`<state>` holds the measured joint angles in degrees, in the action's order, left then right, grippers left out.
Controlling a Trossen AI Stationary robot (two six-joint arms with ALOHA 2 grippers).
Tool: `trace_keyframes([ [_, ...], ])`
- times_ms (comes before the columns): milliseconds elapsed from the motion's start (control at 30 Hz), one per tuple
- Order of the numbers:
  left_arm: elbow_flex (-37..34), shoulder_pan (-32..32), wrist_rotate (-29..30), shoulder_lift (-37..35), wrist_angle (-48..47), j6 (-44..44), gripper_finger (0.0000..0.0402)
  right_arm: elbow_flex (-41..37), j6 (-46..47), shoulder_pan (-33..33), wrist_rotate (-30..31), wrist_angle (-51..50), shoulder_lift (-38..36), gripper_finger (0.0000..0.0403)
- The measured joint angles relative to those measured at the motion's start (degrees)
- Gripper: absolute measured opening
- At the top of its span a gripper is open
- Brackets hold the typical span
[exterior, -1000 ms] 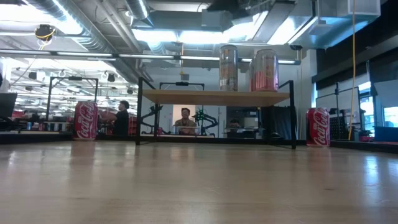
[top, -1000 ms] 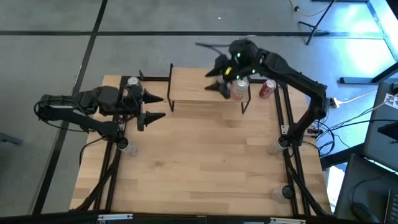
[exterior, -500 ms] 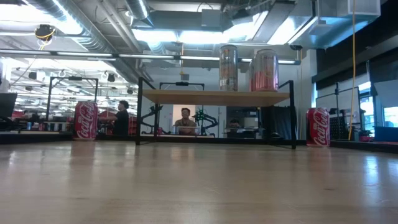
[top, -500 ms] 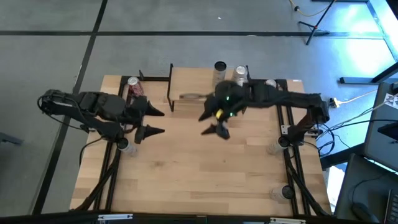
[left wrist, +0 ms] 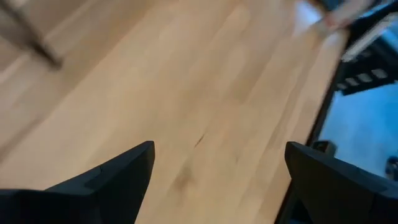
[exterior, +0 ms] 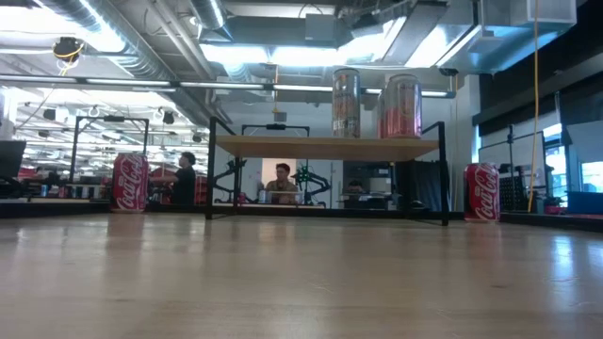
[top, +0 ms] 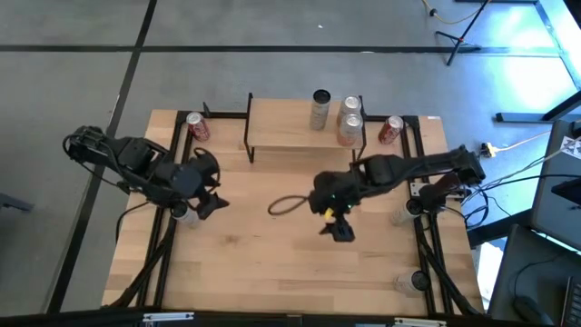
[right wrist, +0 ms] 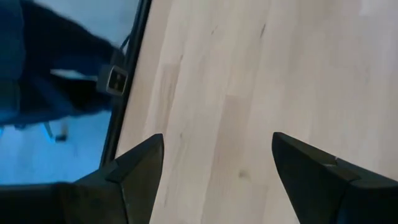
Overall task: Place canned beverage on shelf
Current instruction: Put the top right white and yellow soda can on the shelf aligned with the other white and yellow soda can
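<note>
The right gripper [top: 338,224] has swung back from the small raised light-wood shelf on black legs [top: 281,127] to mid-table, jaws spread and empty, and the left gripper [top: 207,188], also released, has drawn in near the left edge. Three cans stand upright on the shelf's right end, among them a silver can [top: 320,108]. That placement looks finished; next comes reaching for a red cola can [top: 390,129] on the tabletop beside the shelf, or its twin [top: 197,125] on the far left.

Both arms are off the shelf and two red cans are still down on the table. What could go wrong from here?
1. Three cans crowd the right end of the shelf; adding another close by might topple them.
2. The red can stands near the shelf's leg, so a reach by the right gripper could clip it.
3. The other red can stands near the table's far edge; the left gripper might nudge it off.
</note>
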<state>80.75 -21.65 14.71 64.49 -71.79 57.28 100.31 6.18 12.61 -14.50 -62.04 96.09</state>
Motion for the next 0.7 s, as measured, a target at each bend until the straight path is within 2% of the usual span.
trace_keyframes([
  [167,0.0,-2.7,-2.7,0.0,-9.6,7.7,0.0357,0.0,-0.2,1.7,0.1,-4.6,0.0,0.0285],
  [400,0.0,-3.1,-4.9,0.0,-18.2,8.6,0.0357,0.0,-1.0,1.1,5.0,-7.6,-0.2,0.0285],
  [567,-0.1,-1.7,-5.1,-0.7,-17.3,7.1,0.0357,0.0,-3.3,-1.8,5.0,-11.8,-1.2,0.0285],
  [700,-0.1,1.3,-3.8,-0.2,-14.6,4.4,0.0357,0.0,-3.1,-4.5,5.0,-15.1,-5.6,0.0285],
])
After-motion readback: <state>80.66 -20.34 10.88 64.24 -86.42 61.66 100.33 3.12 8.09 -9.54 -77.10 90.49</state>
